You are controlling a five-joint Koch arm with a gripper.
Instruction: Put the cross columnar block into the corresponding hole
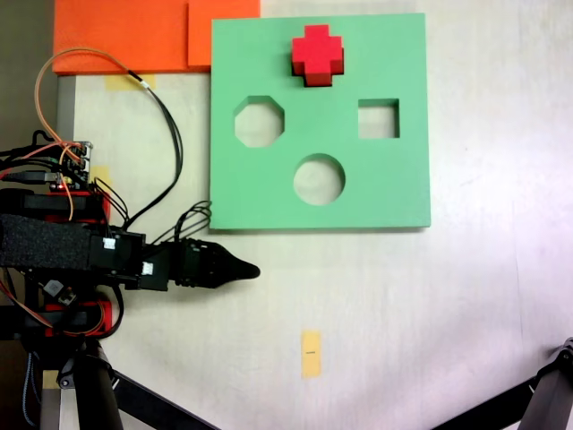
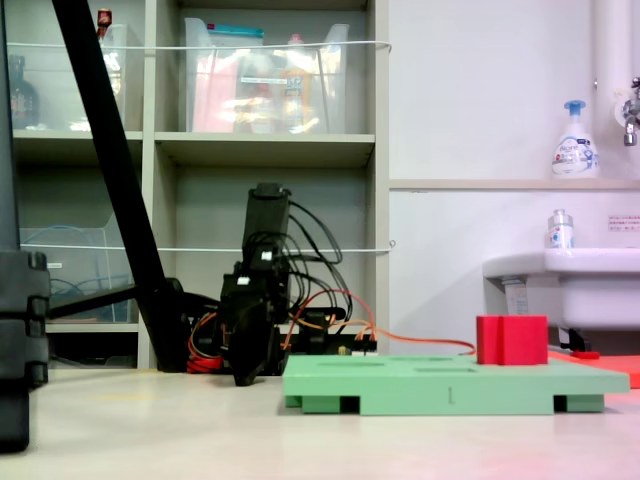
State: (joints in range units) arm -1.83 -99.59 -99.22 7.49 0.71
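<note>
The cross columnar block [image 1: 317, 54] is bright red and stands upright at the far middle of the green foam board [image 1: 394, 193]; in the low fixed view the block [image 2: 512, 340] rises well above the board [image 2: 450, 385]. The corresponding hole is hidden from me; the octagonal [image 1: 260, 122], square [image 1: 379, 118] and round [image 1: 319, 179] cutouts are all bare. My gripper [image 1: 253, 270] rests low by the board's near left corner, well away from the block, its jaws drawn together to one dark tip with nothing held. From the side the gripper [image 2: 246, 378] points down at the table.
Orange foam sheets [image 1: 134, 34] lie beyond the board's left corner. A yellow tape strip [image 1: 311, 353] is stuck on the table in front. Black tripod legs [image 1: 107, 394] stand at the lower corners, and cables [image 1: 166, 125] loop from the arm's base towards the board.
</note>
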